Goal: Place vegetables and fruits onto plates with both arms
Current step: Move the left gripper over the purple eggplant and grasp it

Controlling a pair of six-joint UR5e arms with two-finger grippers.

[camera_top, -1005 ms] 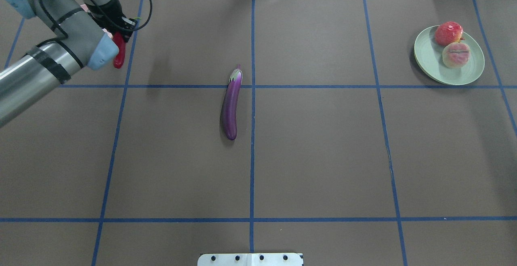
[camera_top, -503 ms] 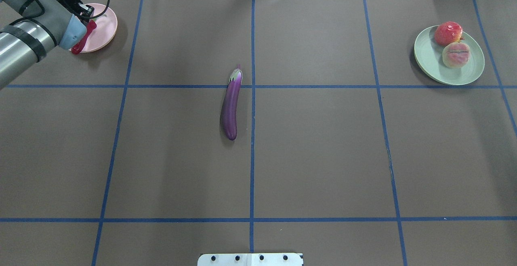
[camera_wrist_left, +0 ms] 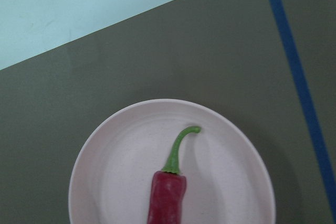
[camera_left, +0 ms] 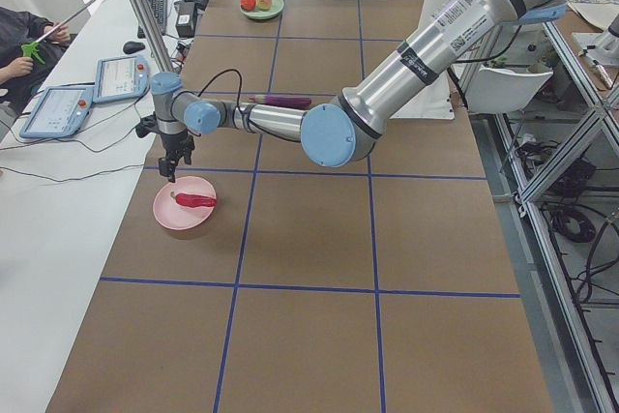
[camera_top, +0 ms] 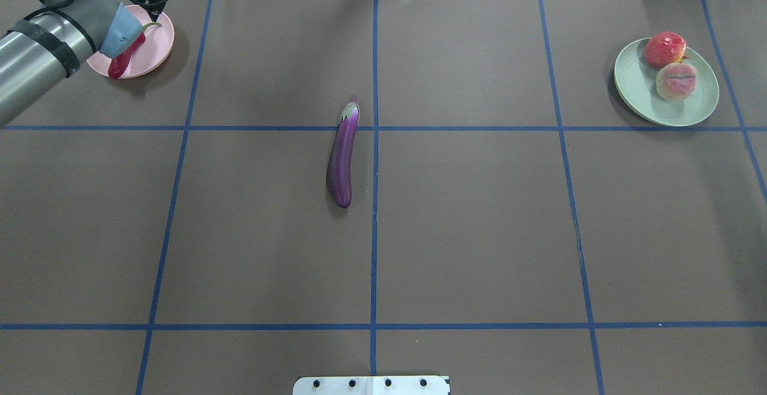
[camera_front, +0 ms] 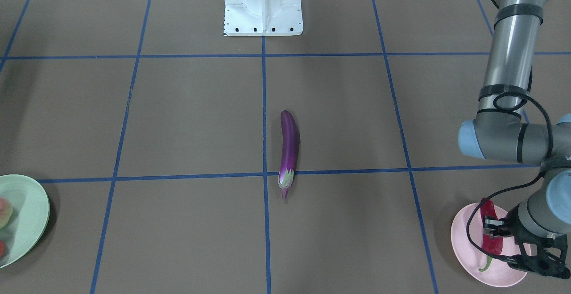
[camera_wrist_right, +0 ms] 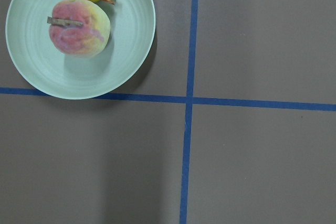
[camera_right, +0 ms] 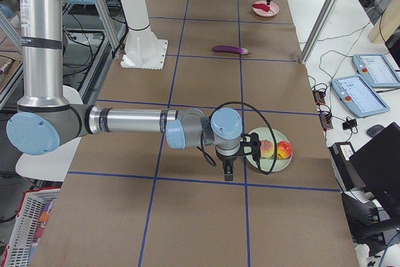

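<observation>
Nearest, at the centre of the brown table (camera_top: 479,233), the long glossy purple eggplant (camera_top: 343,155) lies with its pale cap toward twelve o'clock. Farther off at ten o'clock, the wrinkled red chili pepper (camera_top: 123,59) lies on the pale pink oval plastic plate (camera_top: 157,44); the left gripper (camera_left: 172,174) hangs above it holding nothing, and it is spread almost fully. At two o'clock the round mint-green plastic plate (camera_top: 638,86) carries the blushed peach (camera_top: 676,81) and the red-orange pomegranate-like fruit (camera_top: 665,49), and I cannot tell how the right gripper (camera_right: 228,170) beside it is set.

My left arm (camera_top: 36,53) covers part of the far-left corner's pale pink oval plastic plate (camera_top: 159,41); how my right gripper (camera_right: 229,171) is set, I cannot judge.
</observation>
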